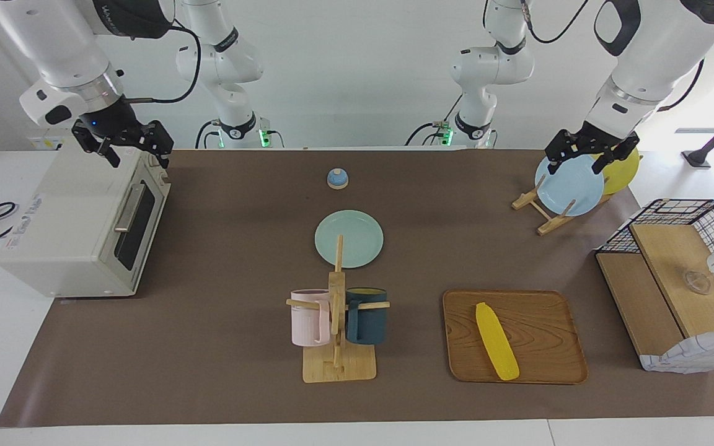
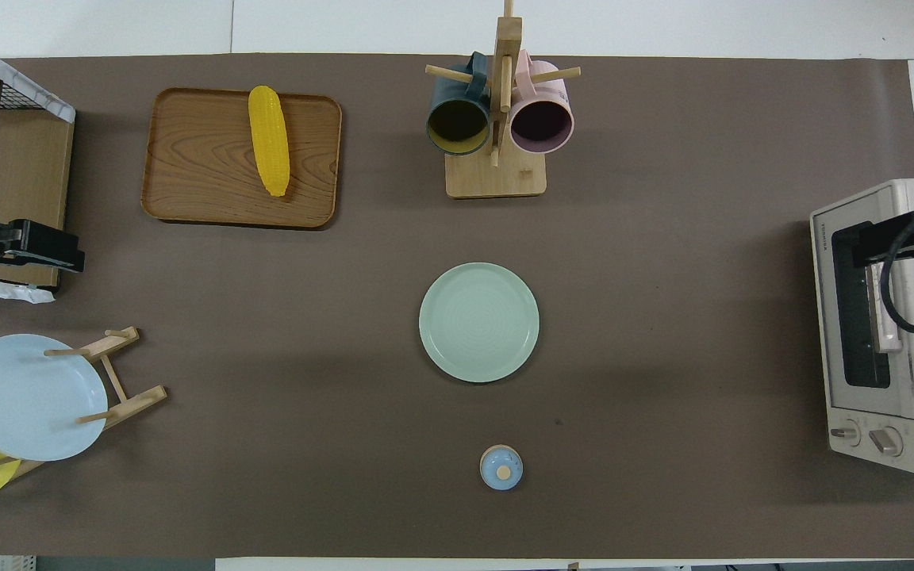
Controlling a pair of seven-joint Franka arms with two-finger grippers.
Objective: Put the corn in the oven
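Corn [image 1: 496,341], a bright yellow tapered cob, lies crosswise on the brown wooden tray [image 1: 543,310] toward the left arm's end of the worktop. Left gripper [image 1: 591,158], near the plate rack, seems better placed; right gripper [image 1: 123,144] hangs over the off-white toaster oven [image 1: 66,229], door shut. Both sets of fingers open, empty.

- A green plate [image 1: 349,238] sits mid-table.
- Pink mug [image 1: 308,317] and dark blue mug [image 1: 366,316] hang on a wooden stand [image 1: 338,362].
- A wooden tray [image 1: 537,310] lies beside it.

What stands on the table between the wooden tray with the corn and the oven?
The mug rack with two mugs stands between the tray and the oven, clearest in the overhead view.
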